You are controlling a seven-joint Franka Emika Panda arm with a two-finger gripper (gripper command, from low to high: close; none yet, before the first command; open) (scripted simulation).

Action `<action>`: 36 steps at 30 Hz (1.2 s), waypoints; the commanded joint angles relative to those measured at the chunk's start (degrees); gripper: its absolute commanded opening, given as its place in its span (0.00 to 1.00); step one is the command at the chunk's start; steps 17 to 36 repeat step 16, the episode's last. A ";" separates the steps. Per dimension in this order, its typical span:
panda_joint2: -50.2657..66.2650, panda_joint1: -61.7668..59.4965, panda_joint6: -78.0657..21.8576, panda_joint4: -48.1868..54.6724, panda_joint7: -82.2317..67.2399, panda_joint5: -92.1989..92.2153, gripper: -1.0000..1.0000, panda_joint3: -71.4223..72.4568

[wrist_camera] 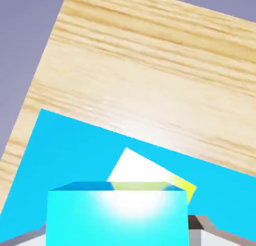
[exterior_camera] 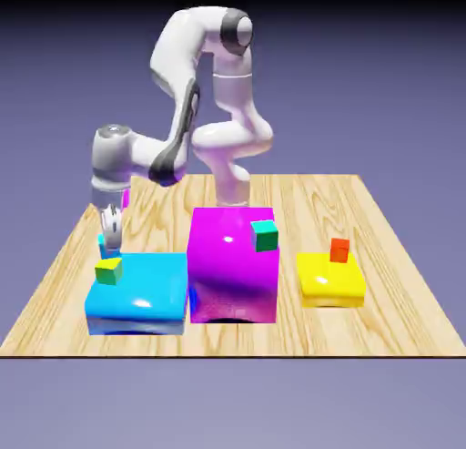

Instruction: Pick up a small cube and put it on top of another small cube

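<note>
Small cyan cube (exterior_camera: 106,247) held above the blue block — target just ahead and below.

Exterior view: the gripper (exterior_camera: 110,230) is clamped on it, the yellow-topped cube (exterior_camera: 108,271) just below, toward the camera. Hand view: the held cube (wrist_camera: 117,215) sits between the fingertips — the yellow top (wrist_camera: 145,176) peeks just beyond it.

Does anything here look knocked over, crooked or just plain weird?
Nothing stands out. Each large block sits flat on the table, and the gripper holds the small cyan cube just above the yellow-topped cube.
</note>
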 commanded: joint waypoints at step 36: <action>-17.94 5.17 -13.59 2.03 17.62 -24.91 1.00 -5.49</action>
